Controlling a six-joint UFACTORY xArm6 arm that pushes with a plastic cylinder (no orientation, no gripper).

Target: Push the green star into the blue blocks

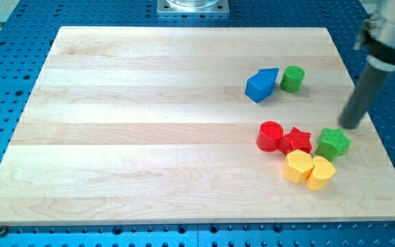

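Observation:
The green star (333, 143) lies at the view's right, next to the red star (297, 140). The blue blocks (261, 84) sit together above them, toward the view's top, close to a green cylinder (293, 79) on their right. My tip (349, 125) stands just above and to the right of the green star, very close to its upper right edge. The dark rod rises from it to the view's top right corner.
A red cylinder (271, 136) sits left of the red star. Two yellow blocks (308, 169) lie just below the red star and the green star. The wooden board (149, 137) ends close to the right of the green star.

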